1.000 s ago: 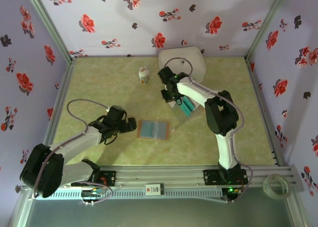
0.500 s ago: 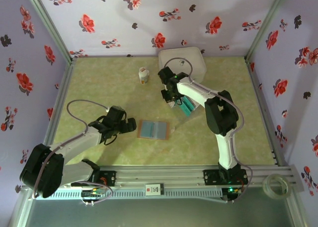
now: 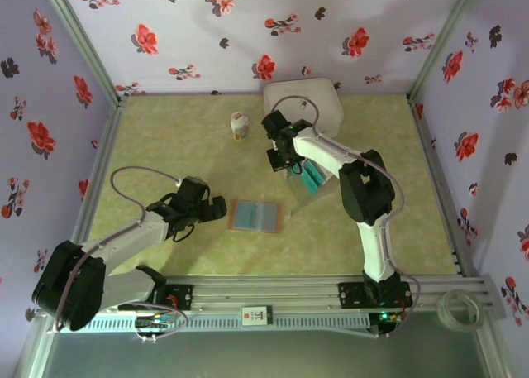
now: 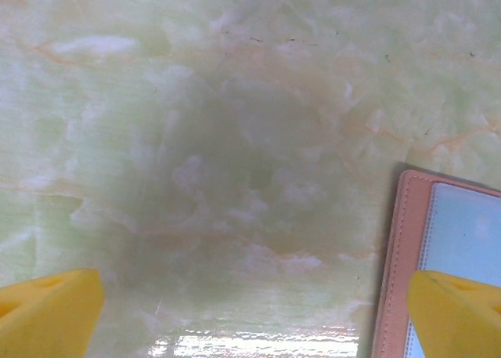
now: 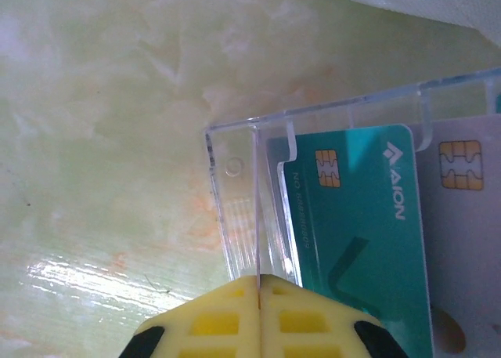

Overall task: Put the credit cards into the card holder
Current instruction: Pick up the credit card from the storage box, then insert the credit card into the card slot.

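Note:
The card holder (image 3: 255, 216) lies open on the table, brown outside with blue-grey pockets; its left edge (image 4: 401, 256) shows in the left wrist view. My left gripper (image 3: 216, 208) stands open just left of it, yellow fingertips (image 4: 48, 309) wide apart over bare table, nothing between them. The credit cards (image 3: 310, 178) stand in a clear slotted rack (image 5: 235, 187); a teal card (image 5: 356, 240) faces the right wrist camera. My right gripper (image 5: 258, 283) is shut on a thin credit card (image 5: 257, 217) seen edge-on, standing in the rack's end slot. In the top view that gripper (image 3: 291, 165) sits at the rack's left end.
A big white rounded case (image 3: 310, 97) stands at the back just behind the right gripper, and a small white bottle (image 3: 239, 126) is to its left. Flowered walls enclose the green table on three sides. A tape roll (image 3: 463, 309) lies on the rail at front right.
The right gripper's jaws have closed onto the edge-on card in the rack, and the wrist has hardly shifted. The left arm has not moved.

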You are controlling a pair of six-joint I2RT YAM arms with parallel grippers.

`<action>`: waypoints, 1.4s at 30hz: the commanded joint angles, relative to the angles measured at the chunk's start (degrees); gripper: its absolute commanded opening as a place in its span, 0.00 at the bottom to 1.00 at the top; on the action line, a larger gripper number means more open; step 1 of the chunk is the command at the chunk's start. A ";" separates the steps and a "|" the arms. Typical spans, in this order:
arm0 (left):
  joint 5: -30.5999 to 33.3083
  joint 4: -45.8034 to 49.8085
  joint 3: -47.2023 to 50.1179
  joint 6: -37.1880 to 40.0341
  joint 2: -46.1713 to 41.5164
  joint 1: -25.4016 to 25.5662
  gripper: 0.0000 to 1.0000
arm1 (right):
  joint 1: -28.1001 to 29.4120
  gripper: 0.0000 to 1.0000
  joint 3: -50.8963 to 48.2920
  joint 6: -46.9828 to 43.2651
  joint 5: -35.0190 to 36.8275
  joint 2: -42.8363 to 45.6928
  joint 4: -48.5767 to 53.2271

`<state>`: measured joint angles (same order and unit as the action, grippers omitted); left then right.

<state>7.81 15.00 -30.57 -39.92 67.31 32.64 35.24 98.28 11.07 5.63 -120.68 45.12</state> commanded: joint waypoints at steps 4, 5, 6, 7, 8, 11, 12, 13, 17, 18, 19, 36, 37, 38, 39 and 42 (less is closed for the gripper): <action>-0.85 0.24 0.09 0.27 -0.89 -0.49 1.00 | -0.05 0.00 3.33 -2.03 -2.51 2.79 4.01; -0.91 0.26 -0.09 0.44 -0.81 -0.56 1.00 | 0.06 0.00 3.25 -1.79 -2.87 3.72 4.25; -1.02 0.25 -0.20 0.62 -0.70 -0.56 1.00 | 0.02 0.00 2.91 -1.43 -3.37 4.96 4.29; -1.05 0.38 -0.38 0.86 -0.60 -0.56 1.00 | 0.15 0.00 2.38 -1.12 -3.85 6.40 4.15; -1.05 0.47 -0.51 1.02 -0.46 -0.56 1.00 | 0.22 0.00 1.58 -0.73 -4.20 7.62 3.82; -1.14 1.33 -1.18 2.12 -0.21 -0.56 1.00 | 0.35 0.00 -2.65 1.74 -6.36 12.54 0.85; -1.13 1.71 -1.37 2.54 -0.06 -0.56 1.00 | 0.43 0.00 -4.74 2.99 -7.57 14.38 -0.97; -1.13 1.97 -1.64 2.99 -0.02 -0.56 1.00 | 0.44 0.00 -7.00 4.47 -8.89 16.28 -3.14; -1.05 2.98 -2.29 4.15 0.33 -0.56 1.00 | 0.70 0.00 -17.51 10.54 -13.41 23.44 -13.17; -1.05 3.42 -2.49 4.29 0.45 -0.55 1.00 | 0.77 0.00 -20.81 12.63 -14.53 25.28 -16.26; -1.04 3.63 -2.69 4.44 0.53 -0.56 1.00 | 0.86 0.00 -24.22 14.92 -15.63 27.25 -19.85; 1.77 6.24 -4.84 6.44 2.79 3.90 1.00 | 11.81 0.00 -63.91 40.08 -12.36 39.92 -67.22; 2.38 5.81 -4.90 6.78 3.39 4.65 1.00 | 12.16 0.00 -64.61 40.61 -12.10 39.58 -68.31; 2.71 5.58 -4.98 6.74 3.91 5.09 1.00 | 12.55 0.00 -65.01 40.86 -11.60 39.24 -68.93; 2.97 5.48 -5.34 6.61 4.64 5.75 1.00 | 12.98 0.00 -65.39 41.19 -11.07 38.87 -69.45; 4.31 4.80 -5.95 6.35 6.46 7.91 1.00 | 13.87 0.00 -66.52 42.16 -10.25 38.17 -71.29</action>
<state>9.52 19.55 -34.89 -35.07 72.27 38.89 48.16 32.88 50.26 -7.29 -81.67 -19.75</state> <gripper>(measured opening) 0.997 0.045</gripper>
